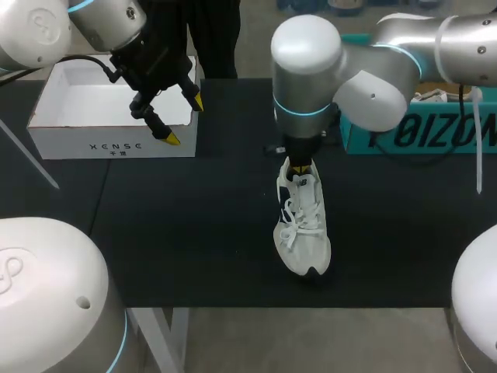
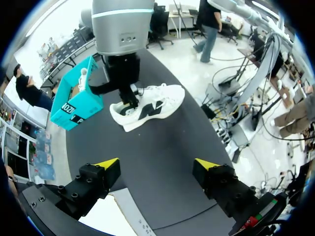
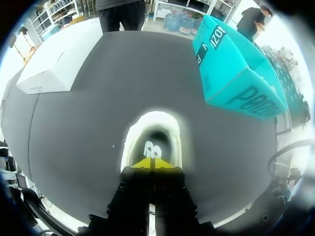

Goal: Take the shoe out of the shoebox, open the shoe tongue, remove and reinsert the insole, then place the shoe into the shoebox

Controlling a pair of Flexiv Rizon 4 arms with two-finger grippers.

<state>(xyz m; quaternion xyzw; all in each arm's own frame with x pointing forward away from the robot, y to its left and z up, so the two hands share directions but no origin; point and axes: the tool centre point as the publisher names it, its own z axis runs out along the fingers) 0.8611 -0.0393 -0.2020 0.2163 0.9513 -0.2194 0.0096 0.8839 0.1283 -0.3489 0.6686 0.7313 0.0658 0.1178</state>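
A white laced shoe lies on the black table mat, toe toward the front edge; it also shows in the left wrist view. My right gripper comes straight down at its heel end. From its own wrist, the right gripper has its yellow tips pressed together over the shoe's mouth. Whether any fabric is pinched between them I cannot tell. The open white shoebox stands at the back left. My left gripper hangs open over its front right corner, holding nothing.
A teal shoebox stands at the back right, close behind my right arm, and shows ahead of the right gripper. A corner of the white shoebox lies under the left gripper. Bare black mat lies between the shoe and the white shoebox.
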